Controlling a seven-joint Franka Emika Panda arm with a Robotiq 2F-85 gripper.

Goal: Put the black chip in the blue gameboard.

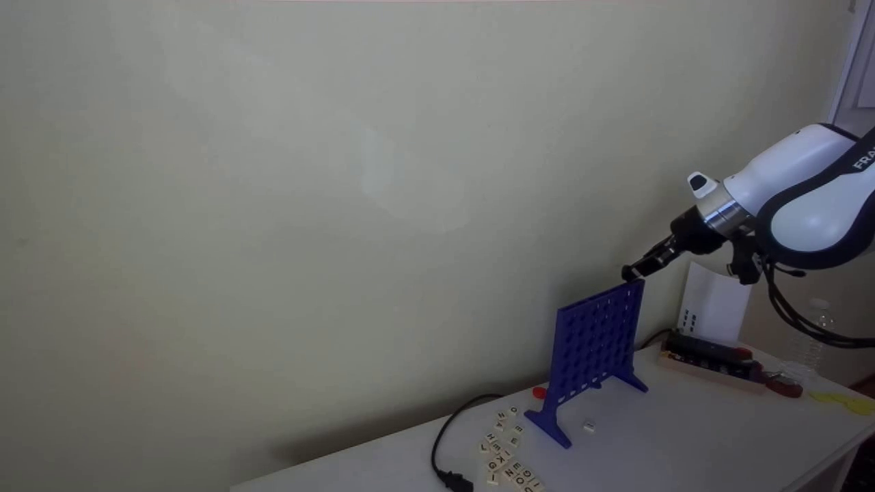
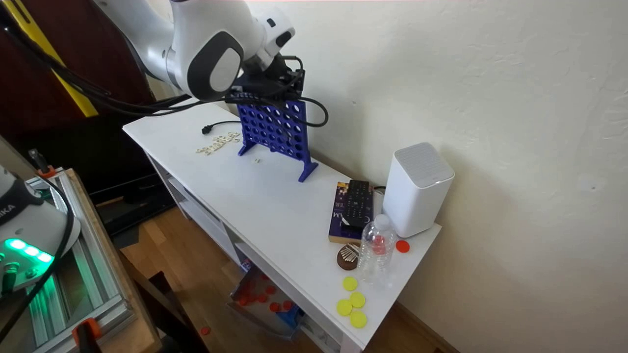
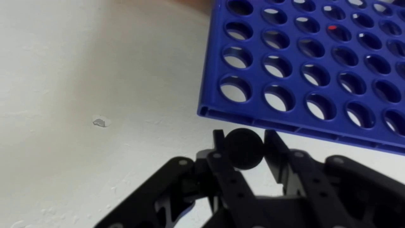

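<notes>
White arm [image 1: 786,164], silver collar [image 1: 726,213], black cables [image 1: 846,340], screw-dotted black fingers [image 3: 276,155].

Arm [image 1: 796,164]: stretched out, sloping downward
Wrist [image 1: 724,208]: tilted, cables [image 1: 834,340] looping below it
Gripper [image 3: 244,141]: above the table [image 2: 245,196], near its back edge
Fingers [image 3: 276,155]: clamped in a grip, tips slightly apart
Base [image 2: 29,223]: lights [image 2: 31,250] glowing green

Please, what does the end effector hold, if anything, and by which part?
The end effector holds the black chip by opposite sides of its round rim.
</notes>
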